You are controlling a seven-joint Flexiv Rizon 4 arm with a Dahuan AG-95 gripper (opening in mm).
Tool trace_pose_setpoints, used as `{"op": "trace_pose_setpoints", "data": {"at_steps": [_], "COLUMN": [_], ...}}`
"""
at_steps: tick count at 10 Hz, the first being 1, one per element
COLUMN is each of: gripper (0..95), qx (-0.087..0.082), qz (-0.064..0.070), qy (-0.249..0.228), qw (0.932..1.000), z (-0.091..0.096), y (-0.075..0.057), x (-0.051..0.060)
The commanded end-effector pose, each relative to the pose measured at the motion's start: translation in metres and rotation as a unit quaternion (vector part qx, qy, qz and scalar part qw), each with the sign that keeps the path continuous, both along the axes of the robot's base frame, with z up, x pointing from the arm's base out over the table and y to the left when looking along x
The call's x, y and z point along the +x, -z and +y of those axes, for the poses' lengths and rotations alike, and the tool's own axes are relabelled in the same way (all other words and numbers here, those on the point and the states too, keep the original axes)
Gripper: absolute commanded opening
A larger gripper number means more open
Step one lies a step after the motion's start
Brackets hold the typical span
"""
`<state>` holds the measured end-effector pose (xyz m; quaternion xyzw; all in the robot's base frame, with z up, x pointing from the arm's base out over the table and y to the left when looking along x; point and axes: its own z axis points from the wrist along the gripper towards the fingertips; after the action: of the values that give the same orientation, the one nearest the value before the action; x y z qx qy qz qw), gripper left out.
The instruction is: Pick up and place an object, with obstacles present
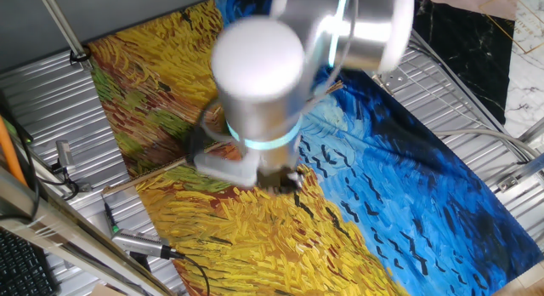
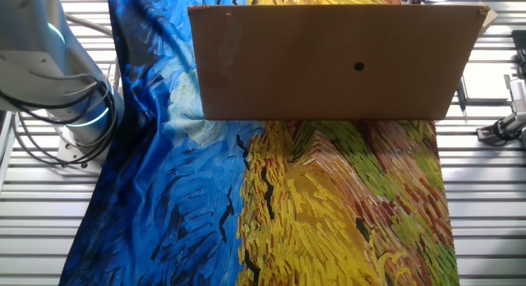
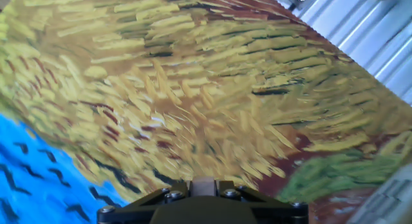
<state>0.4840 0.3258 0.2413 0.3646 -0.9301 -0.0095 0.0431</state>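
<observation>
Though the tool (image 1: 285, 179) hovers over the painted cloth (image 1: 399, 194), its jaw state is unclear; no object visible, pickup seemingly pending.

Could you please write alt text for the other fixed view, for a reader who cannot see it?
A large brown cardboard panel with a small dark hole stands across the top of the frame, hiding what lies behind it. Below it a painted cloth covers the table, blue on the left and yellow on the right. The grey robot arm shows at the left edge; no gripper or small object is visible.

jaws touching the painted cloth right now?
Cannot tell. In one fixed view the arm hides the gripper tips; the hand view shows the fingers at the bottom edge, but not whether they touch the cloth.
</observation>
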Motion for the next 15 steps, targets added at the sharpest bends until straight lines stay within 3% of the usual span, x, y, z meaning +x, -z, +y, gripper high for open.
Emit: {"op": "trace_pose_setpoints", "data": {"at_steps": [1,7,10,15], "gripper": [0.0,0.0,0.0,0.0], "qx": [0.004,0.013,0.012,0.017], "qz": [-0.004,-0.003,-0.003,-0.011], "qy": [-0.001,-0.070,-0.077,-0.062], "qw": [1.0000,0.9975,0.9969,0.9979], "z": [-0.001,-0.003,-0.003,0.018], "y": [0.004,0.004,0.005,0.029], "x": [-0.006,-0.007,-0.009,-0.013]}}
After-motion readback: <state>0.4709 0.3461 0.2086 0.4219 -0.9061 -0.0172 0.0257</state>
